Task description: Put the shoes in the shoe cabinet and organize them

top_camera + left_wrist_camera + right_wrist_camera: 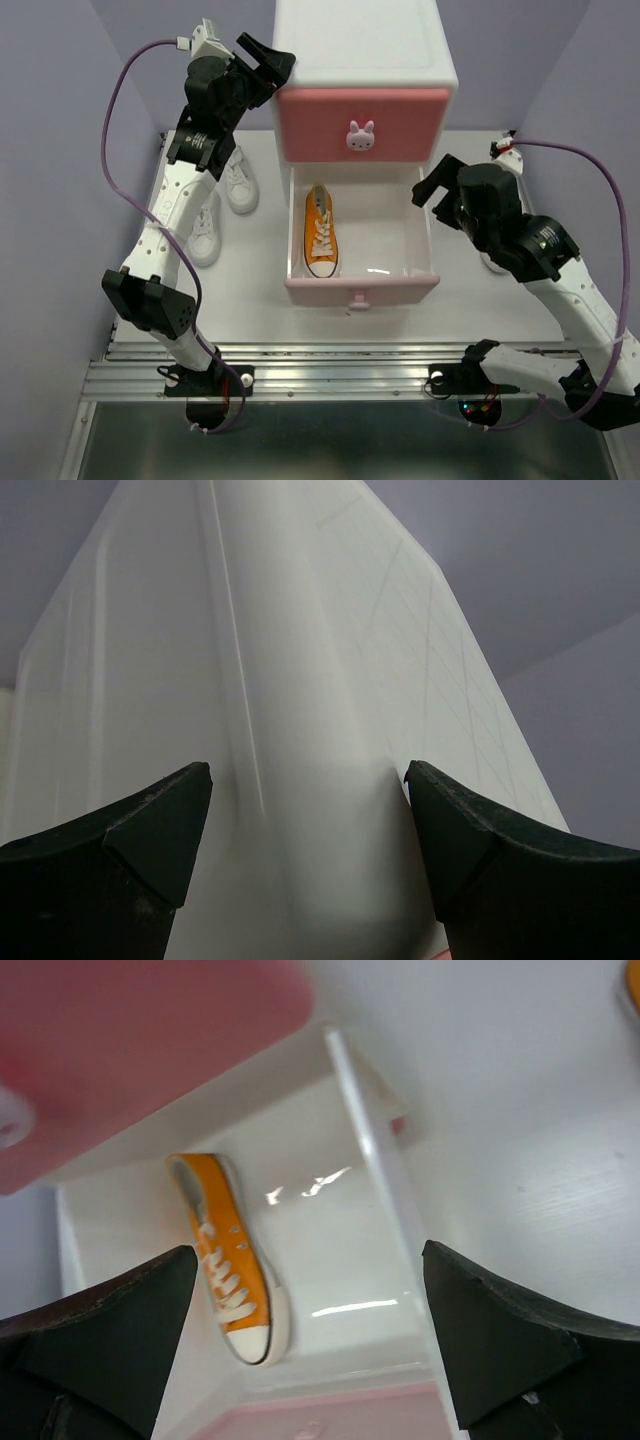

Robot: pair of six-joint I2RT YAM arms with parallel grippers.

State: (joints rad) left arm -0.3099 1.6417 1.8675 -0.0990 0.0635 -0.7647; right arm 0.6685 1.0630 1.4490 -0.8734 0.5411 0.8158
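Observation:
The shoe cabinet [365, 45] stands at the back centre, its darker pink upper drawer [362, 112] shut. Its paler pink lower drawer [420, 235] is pulled out with one orange shoe [320, 230] lying in its left half, toe toward me. The two white shoes [240, 180] [205, 232] lie on the table left of the cabinet. My left gripper [268, 62] is open at the cabinet's upper left corner [310, 710], empty. My right gripper [432, 185] is open and empty above the drawer's right wall [380, 1175]; the orange shoe [228, 1260] shows below it.
An orange sliver [632, 985] shows on the table at the top right corner of the right wrist view. A second orange shoe [495, 263] lies partly hidden under my right arm. Lilac walls close in both sides. A metal rail [330, 375] runs along the near table edge.

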